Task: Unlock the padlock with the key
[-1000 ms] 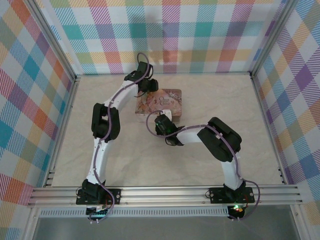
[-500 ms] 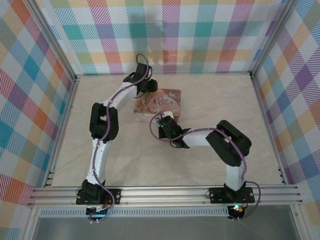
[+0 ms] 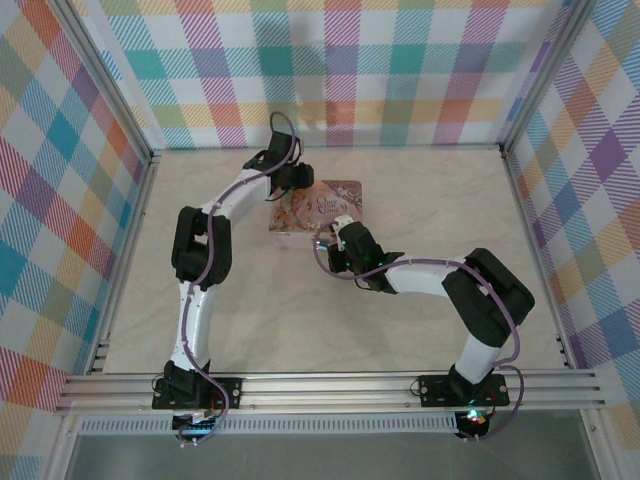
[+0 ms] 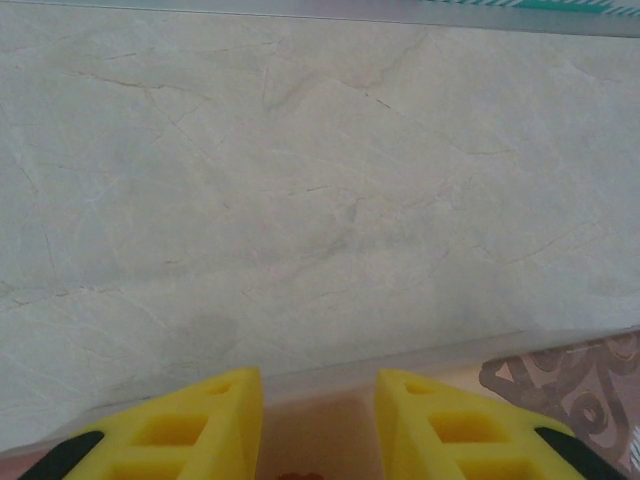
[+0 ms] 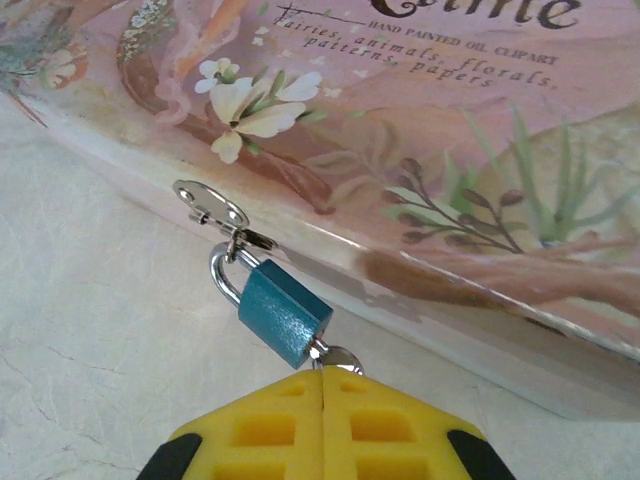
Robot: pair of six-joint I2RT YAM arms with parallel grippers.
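The tin (image 5: 420, 150) was cut off by the frame edges. The padlock (image 5: 283, 315) hung from its near-side hasp. The right hand (image 5: 322, 385) was closed on the key (image 5: 338, 356), largely hidden. The left hand (image 4: 318, 385), partly parted, was seen over the tin's far edge; any grip could not be judged.

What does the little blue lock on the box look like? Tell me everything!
The tiny padlock with the blue-teal metal body has a thin silvery shackle looped through a small silvery hasp ring on the front edge of the pink illustrated tin box. The shackle looks closed. The padlock hangs tilted, shackle up-left, bottom down-right, over the pale marbled table. A small silvery piece, likely the key, sticks out of its bottom, where the shut yellow right claw meets it.
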